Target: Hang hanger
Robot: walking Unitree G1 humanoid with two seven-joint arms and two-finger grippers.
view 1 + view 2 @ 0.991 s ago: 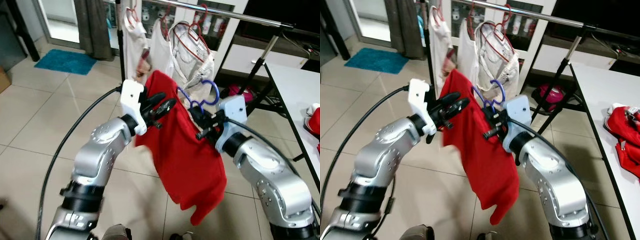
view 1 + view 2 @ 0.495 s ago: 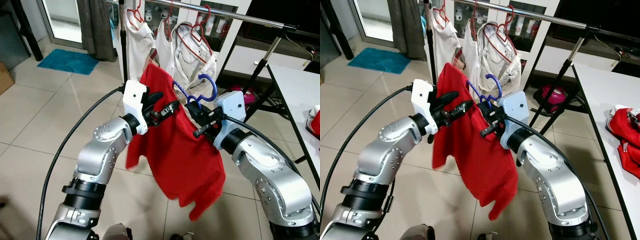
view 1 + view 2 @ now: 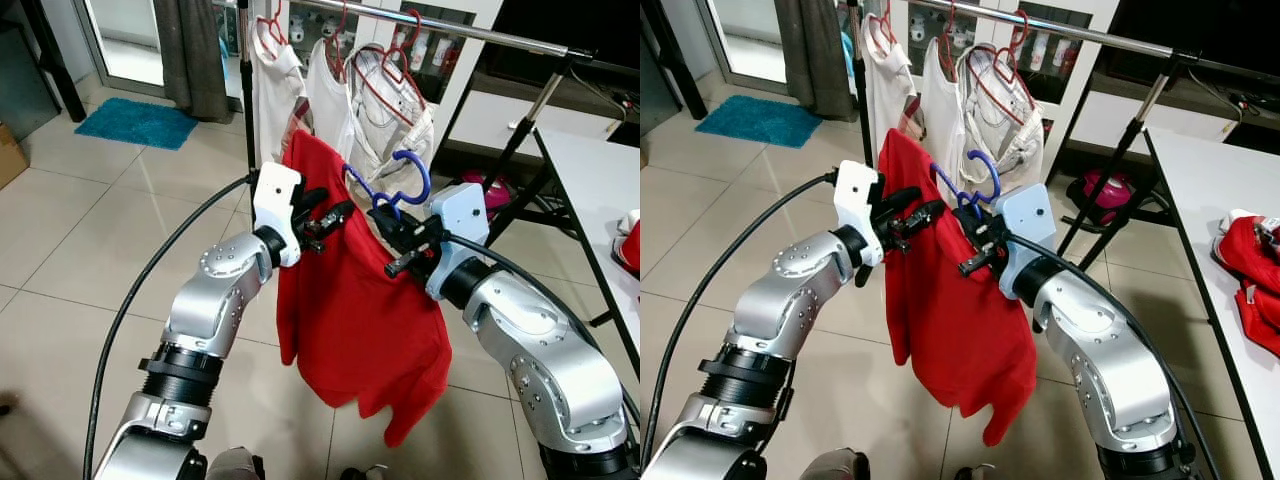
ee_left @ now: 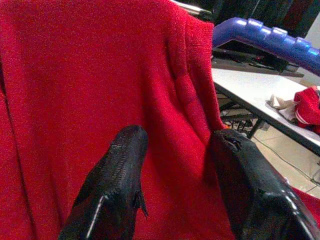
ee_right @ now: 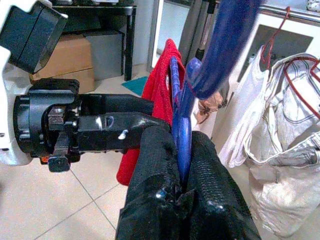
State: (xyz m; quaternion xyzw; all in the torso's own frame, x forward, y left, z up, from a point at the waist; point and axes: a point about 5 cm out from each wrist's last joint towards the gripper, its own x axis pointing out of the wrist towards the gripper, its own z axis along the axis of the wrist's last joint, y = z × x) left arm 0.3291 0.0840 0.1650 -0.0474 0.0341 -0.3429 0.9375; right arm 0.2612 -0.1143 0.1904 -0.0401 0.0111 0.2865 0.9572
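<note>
One tool bears load: our right tool [image 5: 182,170] pinches blue hanger [image 3: 400,180] carrying red shirt [image 3: 350,320]; left tool [image 4: 175,165] spread against shirt. We'd raise hook above rail [image 3: 480,32], lower gently.

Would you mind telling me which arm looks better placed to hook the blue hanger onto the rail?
Right, probably: its pincer is shut on the blue hanger below the rail. The left pincer is open at the red garment.
</note>
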